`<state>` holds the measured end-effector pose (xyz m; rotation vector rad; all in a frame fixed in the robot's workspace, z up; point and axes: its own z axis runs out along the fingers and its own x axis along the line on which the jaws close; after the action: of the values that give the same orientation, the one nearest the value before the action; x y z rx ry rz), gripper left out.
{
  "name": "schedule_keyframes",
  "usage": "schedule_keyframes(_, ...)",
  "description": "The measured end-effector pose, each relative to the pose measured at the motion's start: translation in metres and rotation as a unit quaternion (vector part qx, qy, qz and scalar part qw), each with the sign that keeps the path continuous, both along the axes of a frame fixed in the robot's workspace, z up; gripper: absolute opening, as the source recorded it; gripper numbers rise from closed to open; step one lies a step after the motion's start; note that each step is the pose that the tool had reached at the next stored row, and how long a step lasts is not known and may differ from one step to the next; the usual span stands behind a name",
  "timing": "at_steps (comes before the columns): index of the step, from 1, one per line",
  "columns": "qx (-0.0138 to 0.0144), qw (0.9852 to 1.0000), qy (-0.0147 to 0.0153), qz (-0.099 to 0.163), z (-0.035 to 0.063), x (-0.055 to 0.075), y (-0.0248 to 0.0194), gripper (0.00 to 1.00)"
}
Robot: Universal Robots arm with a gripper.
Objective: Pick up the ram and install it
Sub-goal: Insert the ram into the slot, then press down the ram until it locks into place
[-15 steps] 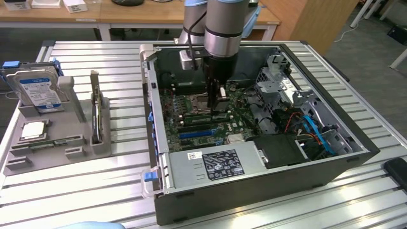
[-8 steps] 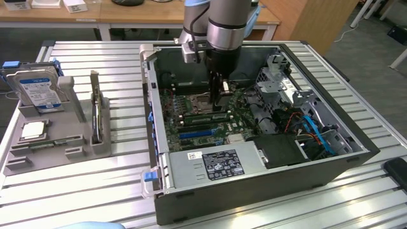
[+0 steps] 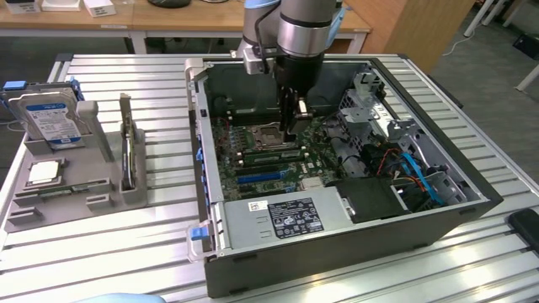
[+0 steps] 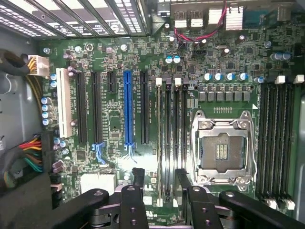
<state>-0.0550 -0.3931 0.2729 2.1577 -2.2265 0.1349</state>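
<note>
So the gripper [image 3: 292, 134] is hanging down inside the PC case [image 3: 337, 255] with its fingers [image 4: 138, 181] about half open and nothing between them. It's hovering right over the memory slots [image 4: 172, 138], at about 3 o'clock from the CPU socket [image 3: 262, 134] in the exterior view. I'm reading the greenish strip lying in those slots as the ram [image 3: 271, 149], so this is looking like the seating step, though I can't tell if it's clicked fully home. The grey holder [image 3: 93, 136] at 9 o'clock from the case is carrying the hard drive [image 3: 55, 120]. Any move from here is calling for a clean, straight lift, since those fingers are straddling the slots closely.
</note>
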Motion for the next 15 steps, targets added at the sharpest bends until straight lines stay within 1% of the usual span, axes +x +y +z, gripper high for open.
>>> schedule_keyframes(14,0.0000,1.0000,0.0000,0.000,0.0003,0.0001,0.0000,0.39)
schedule_keyframes(15,0.0000,1.0000,0.0000,0.000,0.0003,0.0001,0.0000,0.38)
